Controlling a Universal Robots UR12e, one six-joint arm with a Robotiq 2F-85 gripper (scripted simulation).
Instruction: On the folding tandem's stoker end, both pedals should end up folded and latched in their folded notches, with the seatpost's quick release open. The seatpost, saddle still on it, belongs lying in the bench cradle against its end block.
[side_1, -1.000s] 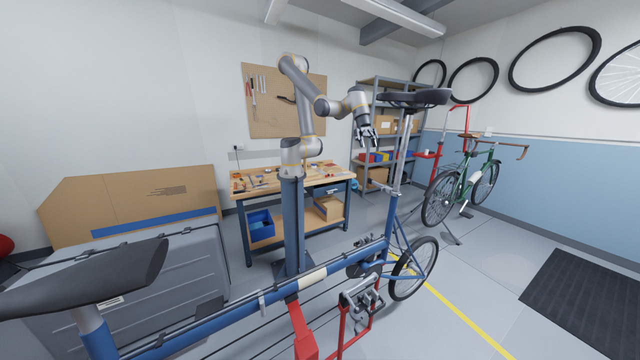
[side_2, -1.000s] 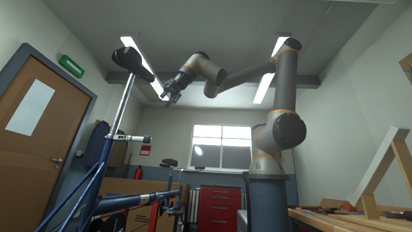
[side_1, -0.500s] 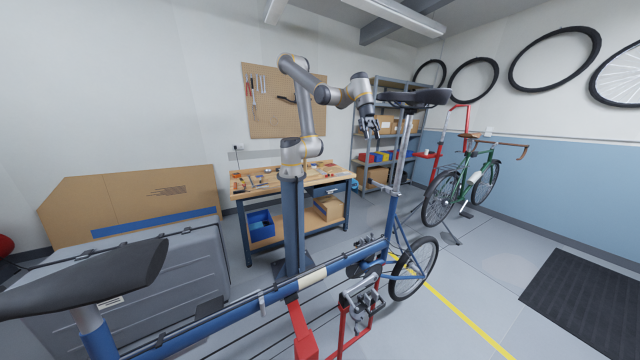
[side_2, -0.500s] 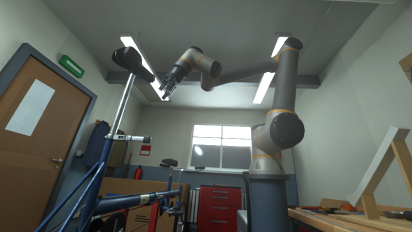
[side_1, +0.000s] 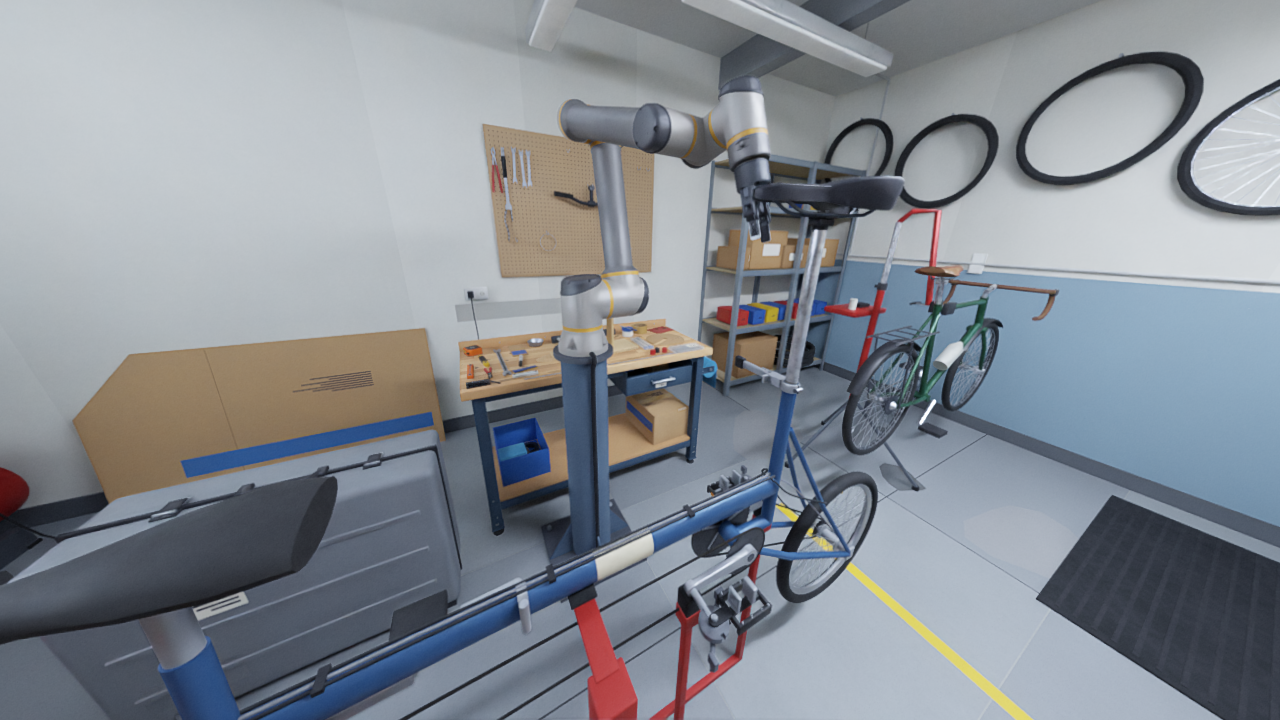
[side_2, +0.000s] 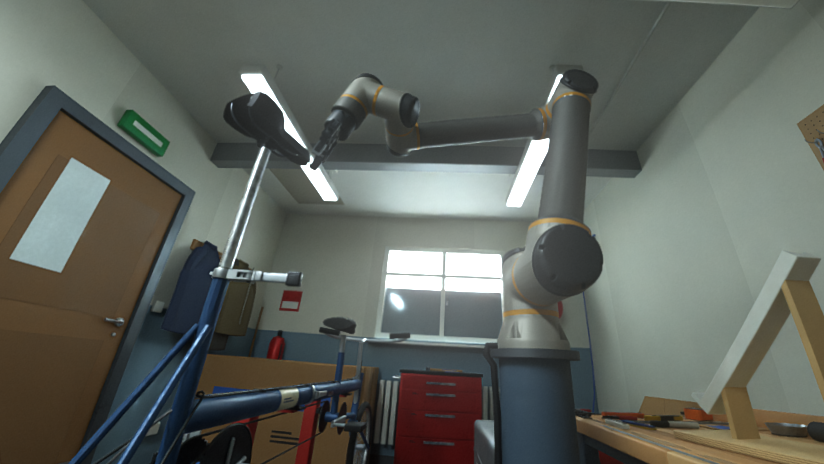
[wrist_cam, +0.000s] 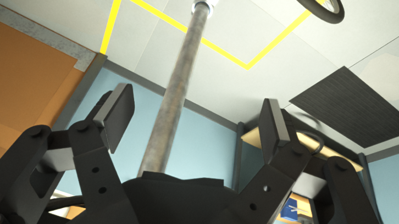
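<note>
The black saddle (side_1: 832, 192) tops the grey seatpost (side_1: 808, 295), which stands upright in the blue tandem's seat tube at the stoker end. My gripper (side_1: 757, 226) hangs just beside the saddle's nose, high up, open and holding nothing. In the wrist camera the seatpost (wrist_cam: 173, 92) runs down between my spread fingers (wrist_cam: 195, 117), beyond them. The quick-release lever (side_2: 271, 277) sticks out sideways from the seat clamp. One pedal (side_1: 727, 604) hangs on its crank low on the frame, near the red stand.
Behind stands the wooden workbench (side_1: 577, 358) with scattered tools, a shelf unit (side_1: 770, 269) and a green bicycle (side_1: 922, 358). My arm's blue pedestal (side_1: 586, 448) rises beside the frame. A grey case (side_1: 268, 555) and a second saddle (side_1: 161, 546) are near the camera.
</note>
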